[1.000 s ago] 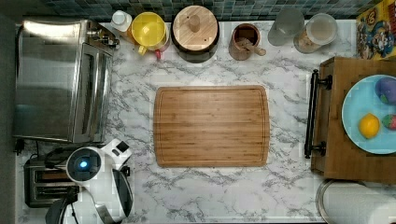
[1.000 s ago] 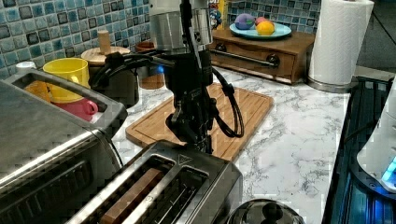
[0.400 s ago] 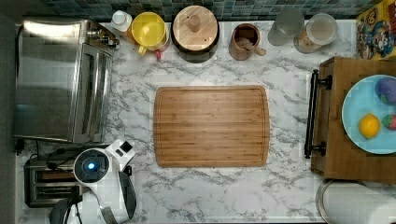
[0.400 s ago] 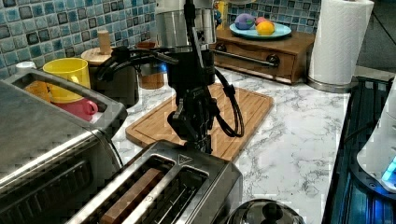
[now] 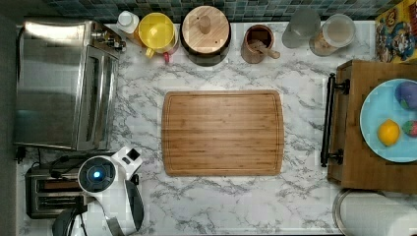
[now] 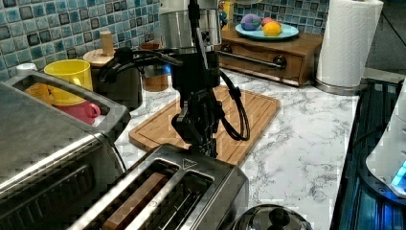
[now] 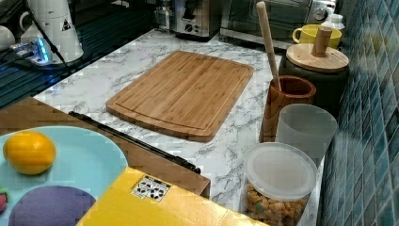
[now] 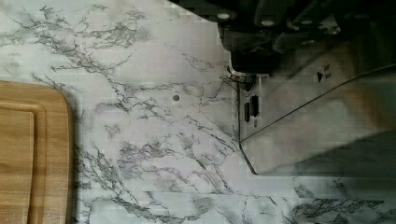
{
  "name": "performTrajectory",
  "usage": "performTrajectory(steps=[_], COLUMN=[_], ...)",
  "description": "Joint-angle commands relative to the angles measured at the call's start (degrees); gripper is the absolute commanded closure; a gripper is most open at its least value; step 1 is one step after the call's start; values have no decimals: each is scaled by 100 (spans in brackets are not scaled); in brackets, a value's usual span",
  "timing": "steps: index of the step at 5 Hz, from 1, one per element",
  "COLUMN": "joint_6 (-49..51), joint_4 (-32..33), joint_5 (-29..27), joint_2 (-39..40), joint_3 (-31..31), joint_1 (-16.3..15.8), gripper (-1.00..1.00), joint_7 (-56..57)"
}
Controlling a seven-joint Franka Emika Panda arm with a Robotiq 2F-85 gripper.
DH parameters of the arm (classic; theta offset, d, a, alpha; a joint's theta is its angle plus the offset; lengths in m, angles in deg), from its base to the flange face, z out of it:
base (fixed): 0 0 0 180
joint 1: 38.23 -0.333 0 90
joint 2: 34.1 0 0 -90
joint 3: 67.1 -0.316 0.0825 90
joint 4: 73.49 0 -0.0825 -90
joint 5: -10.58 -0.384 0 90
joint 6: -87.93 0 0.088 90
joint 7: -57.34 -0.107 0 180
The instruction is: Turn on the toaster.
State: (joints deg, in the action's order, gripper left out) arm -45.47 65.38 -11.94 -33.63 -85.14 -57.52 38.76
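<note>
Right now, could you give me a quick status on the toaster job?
Gripper down at toaster's lever end, fingers unclear. One slot loaded. Nothing in the way.

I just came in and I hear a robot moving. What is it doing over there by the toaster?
The robot's gripper is down at the end of the small toaster, where its lever would be. It holds nothing. The cutting board beside it is bare, and something brown sits in one toaster slot. Whether the toaster is on yet can't be told.

No word or number can be read; a triangle sign sits on the toaster (image 6: 182, 191) top at its 12 o'clock end, and recycling-type symbols on a white sticker (image 7: 151, 188) on the yellow box (image 7: 155, 205).
</note>
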Motion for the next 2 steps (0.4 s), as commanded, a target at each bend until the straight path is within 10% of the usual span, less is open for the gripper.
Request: performTrajectory(steps=[1, 2], joint_6=[-689, -686], joint_4=[1072, 1072], joint_5=[-7, -16], joint_2=[543, 542], joint_3=[183, 232], joint_1=[117, 67], gripper=[100, 100], joint_7=[304, 310])
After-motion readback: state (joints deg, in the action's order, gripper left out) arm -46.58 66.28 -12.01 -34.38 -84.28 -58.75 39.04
